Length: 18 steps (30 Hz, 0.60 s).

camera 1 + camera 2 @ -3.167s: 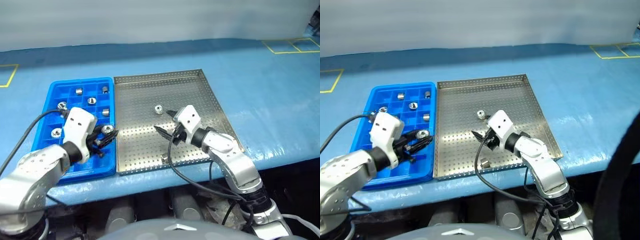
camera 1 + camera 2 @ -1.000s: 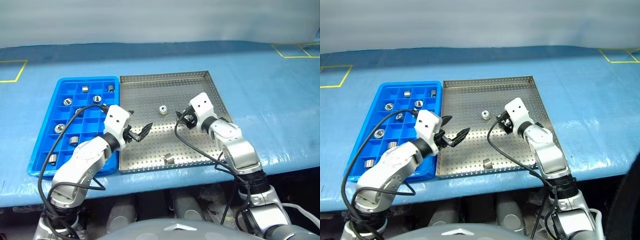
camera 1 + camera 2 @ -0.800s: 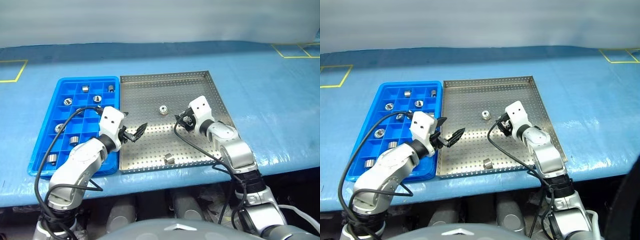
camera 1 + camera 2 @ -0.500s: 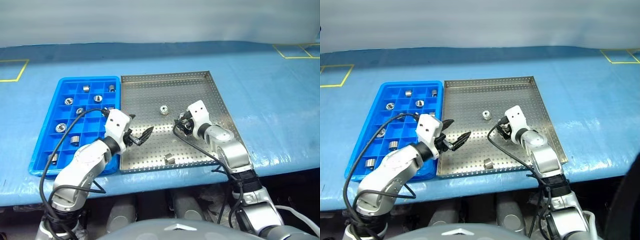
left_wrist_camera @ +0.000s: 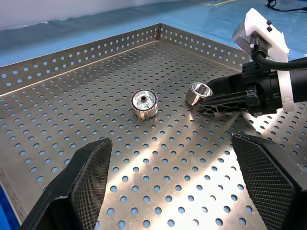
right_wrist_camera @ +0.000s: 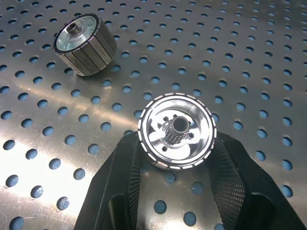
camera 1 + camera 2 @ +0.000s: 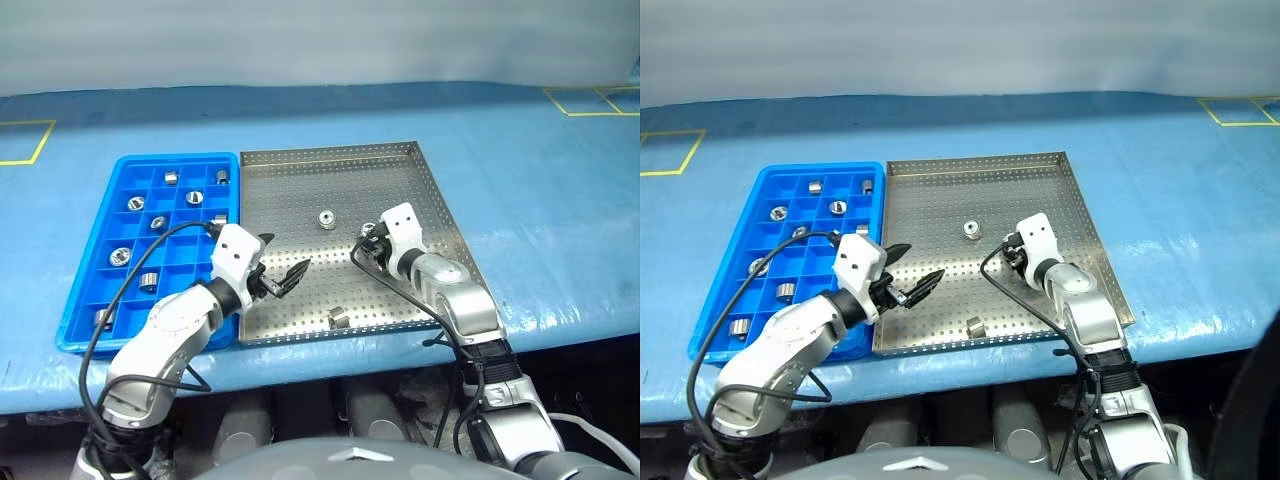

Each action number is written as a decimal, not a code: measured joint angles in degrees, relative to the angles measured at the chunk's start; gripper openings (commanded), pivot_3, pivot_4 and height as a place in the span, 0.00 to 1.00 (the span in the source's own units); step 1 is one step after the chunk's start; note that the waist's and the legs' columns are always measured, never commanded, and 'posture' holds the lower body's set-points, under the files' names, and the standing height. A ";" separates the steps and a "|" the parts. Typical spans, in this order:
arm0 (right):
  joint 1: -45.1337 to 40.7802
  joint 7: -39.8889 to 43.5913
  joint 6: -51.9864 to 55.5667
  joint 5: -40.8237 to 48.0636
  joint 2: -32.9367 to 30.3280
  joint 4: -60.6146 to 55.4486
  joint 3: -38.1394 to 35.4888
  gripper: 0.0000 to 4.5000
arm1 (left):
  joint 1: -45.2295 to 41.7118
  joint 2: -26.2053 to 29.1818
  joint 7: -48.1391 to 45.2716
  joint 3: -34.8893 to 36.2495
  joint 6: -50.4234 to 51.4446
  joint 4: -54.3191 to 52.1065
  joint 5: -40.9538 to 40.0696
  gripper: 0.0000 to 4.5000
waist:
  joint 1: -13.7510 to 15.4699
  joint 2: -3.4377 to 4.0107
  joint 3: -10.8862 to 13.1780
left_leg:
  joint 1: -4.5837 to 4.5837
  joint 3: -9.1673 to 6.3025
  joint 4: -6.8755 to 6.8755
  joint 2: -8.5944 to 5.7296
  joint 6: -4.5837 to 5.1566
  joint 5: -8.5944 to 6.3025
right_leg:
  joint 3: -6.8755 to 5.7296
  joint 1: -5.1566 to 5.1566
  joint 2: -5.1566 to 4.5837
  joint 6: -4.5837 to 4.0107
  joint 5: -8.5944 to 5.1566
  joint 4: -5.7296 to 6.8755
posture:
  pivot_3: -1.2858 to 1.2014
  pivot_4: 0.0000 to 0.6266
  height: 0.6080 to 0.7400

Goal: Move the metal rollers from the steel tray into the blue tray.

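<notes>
The right gripper (image 6: 175, 158) has its black fingers (image 6: 120, 182) clamped on one small shiny ribbed metal roller (image 6: 176, 130), which stands open face up on the perforated floor of the large square steel tray (image 7: 400, 175), toward its right side. The step in hand is judged to be the lift. Raise the roller straight off the floor before travelling sideways, so that it neither drags across the perforations nor slips between the fingers. Clear the low raised rim, then carry it leftward to the bright blue compartmented plastic tray (image 7: 100, 270) and release it over a vacant cell.

Obstructions:
- A second roller (image 6: 84, 38) lies near the held one, apart from it; keep the fingers off it during the lift.
- A third roller (image 7: 338, 318) sits near the tray's front edge.
- The left gripper (image 7: 282, 275), fingers (image 5: 81, 182) spread wide and empty, hovers over the steel tray's left part, directly on the path to the blue tray.

Several rollers (image 7: 128, 203) already occupy blue cells. Both trays rest on the blue-covered counter (image 7: 540, 200).
</notes>
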 measured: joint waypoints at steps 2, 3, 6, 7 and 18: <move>0.05 -0.38 -0.29 -0.04 -0.01 -1.22 0.04 0.37 | 0.85 0.20 -0.08 1.02 -0.10 -0.01 -0.20 0.96 | -0.09 0.02 0.01 | 0.00 0.01 -0.01 0.01 0.00 0.00 | 0.01 -0.02 0.00 0.00 0.00 0.00 | 0.47 0.24 1.00; 0.07 -0.16 -0.48 0.12 0.01 -2.84 0.09 0.37 | 1.57 0.25 -0.11 2.14 -0.14 -0.01 -0.58 0.96 | -0.19 0.06 0.04 | -0.01 0.04 -0.02 0.02 0.00 0.00 | 0.03 -0.06 0.01 0.00 0.00 0.02 | 0.47 0.24 1.00; -0.80 2.26 -0.56 2.15 1.67 -11.09 1.52 0.37 | 4.19 1.58 0.18 6.81 -0.14 -0.20 -0.66 0.96 | -0.67 0.10 0.07 | -0.01 0.05 -0.08 0.11 0.00 0.00 | 0.06 -0.13 0.10 -0.02 -0.01 0.05 | 0.47 0.24 1.00; -1.79 3.70 -0.47 3.60 2.91 -14.68 3.04 0.37 | 5.38 2.82 0.27 8.68 -0.11 -0.29 -0.52 0.96 | -0.87 0.11 0.07 | 0.02 0.04 -0.10 0.16 -0.01 0.00 | 0.05 -0.13 0.14 -0.05 -0.03 0.07 | 0.48 0.24 1.00; -11.73 8.59 -8.13 3.35 14.20 -2.90 17.61 0.37 | 10.61 2.04 6.18 29.15 0.06 -4.19 -1.66 0.96 | 1.51 0.00 0.05 | 0.00 -0.10 -0.03 -0.04 -0.02 0.01 | -0.22 -0.01 -0.20 -0.04 -0.01 -0.04 | 0.51 0.24 1.00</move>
